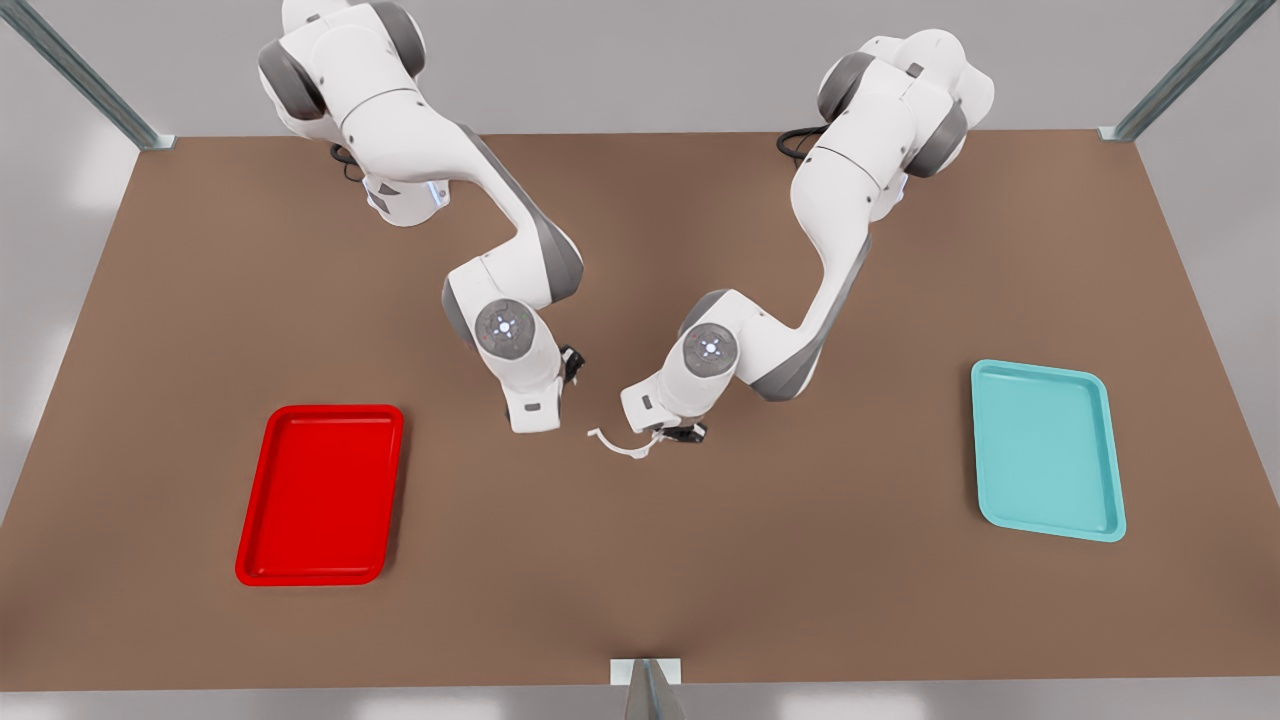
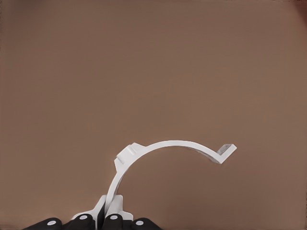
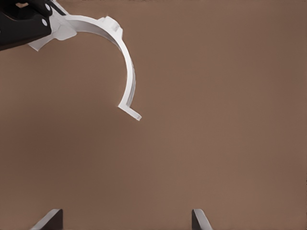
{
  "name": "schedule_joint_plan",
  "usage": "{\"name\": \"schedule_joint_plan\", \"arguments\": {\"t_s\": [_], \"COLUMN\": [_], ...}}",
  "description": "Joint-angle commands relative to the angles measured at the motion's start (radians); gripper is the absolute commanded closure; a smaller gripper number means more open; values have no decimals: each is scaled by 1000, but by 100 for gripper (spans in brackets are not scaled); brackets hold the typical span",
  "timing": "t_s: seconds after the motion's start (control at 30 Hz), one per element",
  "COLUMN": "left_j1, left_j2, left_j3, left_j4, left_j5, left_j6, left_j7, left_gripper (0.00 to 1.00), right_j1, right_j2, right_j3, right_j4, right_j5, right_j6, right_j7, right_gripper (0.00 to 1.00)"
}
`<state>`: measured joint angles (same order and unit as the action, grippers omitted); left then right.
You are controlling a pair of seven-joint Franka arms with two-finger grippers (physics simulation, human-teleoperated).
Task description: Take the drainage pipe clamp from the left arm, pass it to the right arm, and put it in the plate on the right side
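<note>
The brown table [image 1: 640,560] spans the front view, with both arms reaching from its twelve o'clock edge toward the centre. The right arm [image 1: 470,190] comes down from about eleven o'clock, and the left arm [image 1: 850,200] from about one o'clock. At roughly eight o'clock on the table lies the plate [image 1: 322,494], bright red with a low rim, flat and with nothing in it. Well apart from it, at about four o'clock, lies a teal tray [image 1: 1047,450] of like size.

The right gripper [image 1: 571,364] hangs above the table's centre, just at nine o'clock of the clamp and apart from it. In the right wrist view its fingertips [image 3: 51,219] stand wide apart with bare table between them, gripping nothing.

The left gripper [image 1: 684,433] sits low near the table's centre, at three o'clock of its partner. In the left wrist view its black fingers [image 2: 112,221] are closed tight on one end of the drainage pipe clamp [image 2: 165,146], which arcs away from them to a free tab.

The clamp [image 1: 622,444] is off the table, held by the left gripper, its free end pointing toward nine o'clock. The right wrist view shows it [image 3: 125,72] curving out from the left gripper [image 3: 36,24].
</note>
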<state>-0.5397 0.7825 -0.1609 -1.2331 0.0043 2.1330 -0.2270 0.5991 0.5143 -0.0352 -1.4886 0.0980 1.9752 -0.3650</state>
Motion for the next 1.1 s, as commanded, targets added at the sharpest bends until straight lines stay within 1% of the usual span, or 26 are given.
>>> {"name": "schedule_joint_plan", "arguments": {"t_s": [0.0,0.07,0.1,0.17,0.23,0.27,0.53,0.63,1.07], "left_j1": [-2,-3,-5,-5,-8,-13,-26,-28,-48], "left_j2": [0,0,0,1,0,0,0,1,15], "left_j3": [0,0,-2,-2,-2,-2,-3,-3,-3], "left_j4": [1,0,0,24,26,27,27,30,44], "left_j5": [-3,3,34,34,34,36,36,36,37], "left_j6": [-2,-16,-22,-61,-61,-64,-54,-50,-48], "left_j7": [-292,-242,-223,-157,-160,-160,-127,-127,-129], "left_gripper": [79,79,79,79,79,79,79,79,79], "right_j1": [1,7,8,8,7,5,7,7,16], "right_j2": [-10,-7,-5,-8,-16,-14,15,18,90], "right_j3": [0,1,1,1,14,15,31,37,37], "right_j4": [-44,-102,-127,-134,-186,-188,-200,-229,-213], "right_j5": [-8,3,3,3,6,6,3,3,-6], "right_j6": [260,430,478,498,609,631,692,725,780], "right_j7": [-175,-172,-172,-175,-173,-173,-176,-176,-176], "right_gripper": [0,0,0,0,0,0,0,0,0]}}
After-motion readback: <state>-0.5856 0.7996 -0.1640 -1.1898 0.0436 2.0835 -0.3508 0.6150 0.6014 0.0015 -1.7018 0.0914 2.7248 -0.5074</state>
